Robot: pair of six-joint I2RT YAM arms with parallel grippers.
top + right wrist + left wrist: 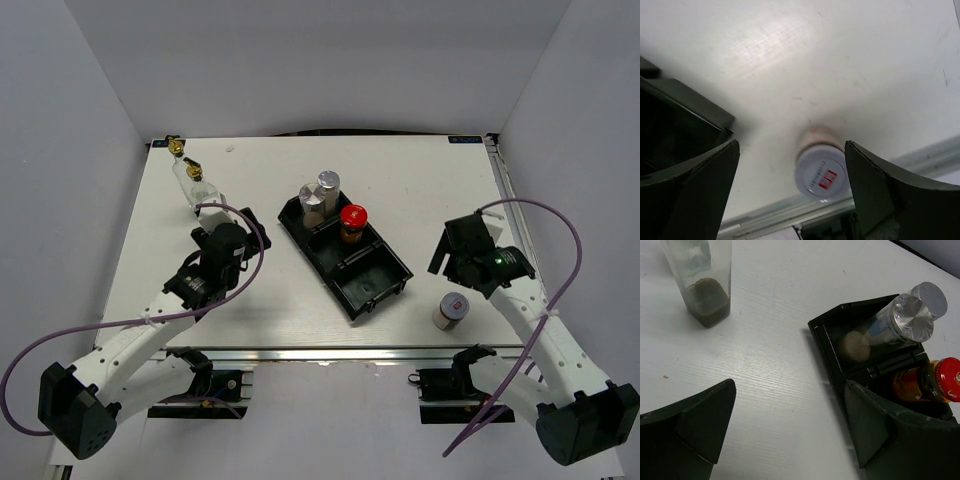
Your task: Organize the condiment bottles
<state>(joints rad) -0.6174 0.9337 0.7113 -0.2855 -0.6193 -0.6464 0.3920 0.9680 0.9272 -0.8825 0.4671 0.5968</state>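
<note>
Two tall clear glass bottles with gold spouts stand at the far left; one bottle's base shows in the left wrist view. Two silver-capped shakers and a red-capped brown jar stand in the black tray; they also show in the left wrist view. A small white-and-red-lidded jar stands near the front right edge. My left gripper is open and empty between the bottles and the tray. My right gripper is open above the small jar.
The tray lies diagonally in the table's middle, its nearest compartment without bottles. The table's front metal edge runs just in front of the small jar. Grey walls enclose the table on three sides.
</note>
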